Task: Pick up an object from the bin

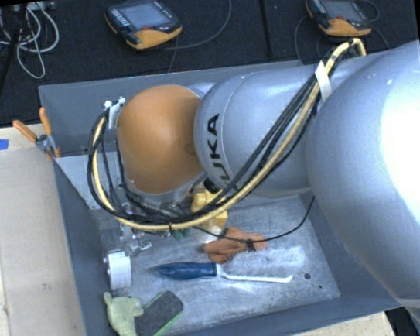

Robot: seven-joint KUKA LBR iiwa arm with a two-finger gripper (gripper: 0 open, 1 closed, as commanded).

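"What lay on the floor of the grey bin?"

"A pale roll near the left wall, a blue-handled brush with a white end in the middle, and an orange scrap just behind it. A yellow thing lay farther back, half hidden."

"And the front left corner?"

"A green toy figure, touching a dark sponge."

The single camera looked down on the grey metal bin from above and somewhat to one side, set fairly near, its left wall and near rim plain, while the arm entered from the right across the far part.
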